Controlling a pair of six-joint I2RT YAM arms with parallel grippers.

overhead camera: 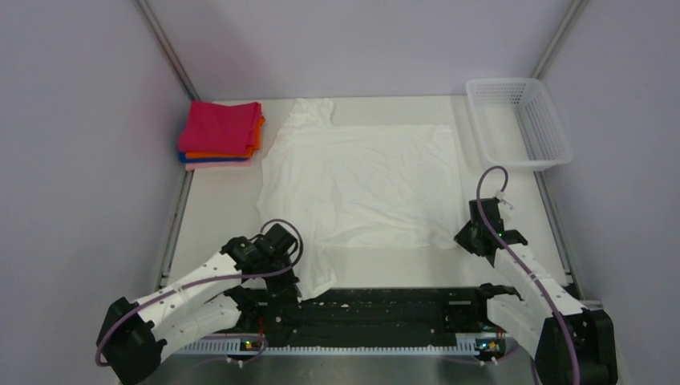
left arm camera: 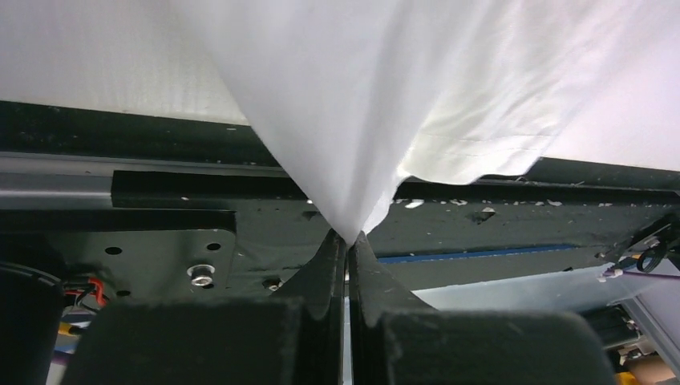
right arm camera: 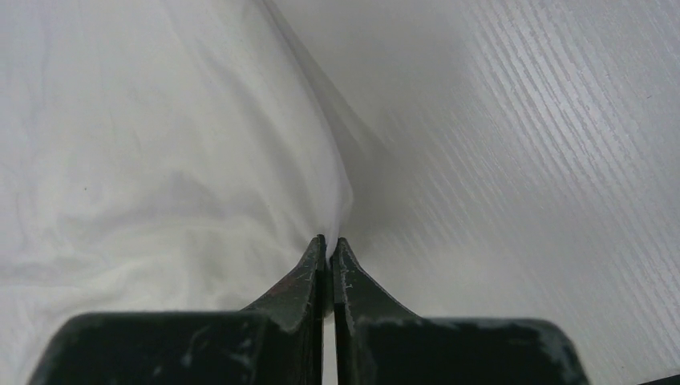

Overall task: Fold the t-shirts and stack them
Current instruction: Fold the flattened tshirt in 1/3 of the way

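Observation:
The white t-shirt (overhead camera: 361, 180) lies spread and wrinkly across the middle of the table. My left gripper (overhead camera: 298, 282) is shut on its near left part, a sleeve or corner, and the cloth hangs taut from the tips in the left wrist view (left arm camera: 350, 236), above the black base rail. My right gripper (overhead camera: 466, 238) is shut on the shirt's near right edge (right arm camera: 240, 160), low over the table in the right wrist view (right arm camera: 329, 239). A stack of folded shirts (overhead camera: 220, 135), magenta on top with orange, blue and pink under it, sits at the far left.
A white mesh basket (overhead camera: 519, 122) stands at the far right corner. The black base rail (overhead camera: 385, 309) runs along the near edge between the arms. Grey walls close in both sides. Bare tabletop (overhead camera: 216, 208) shows left of the shirt.

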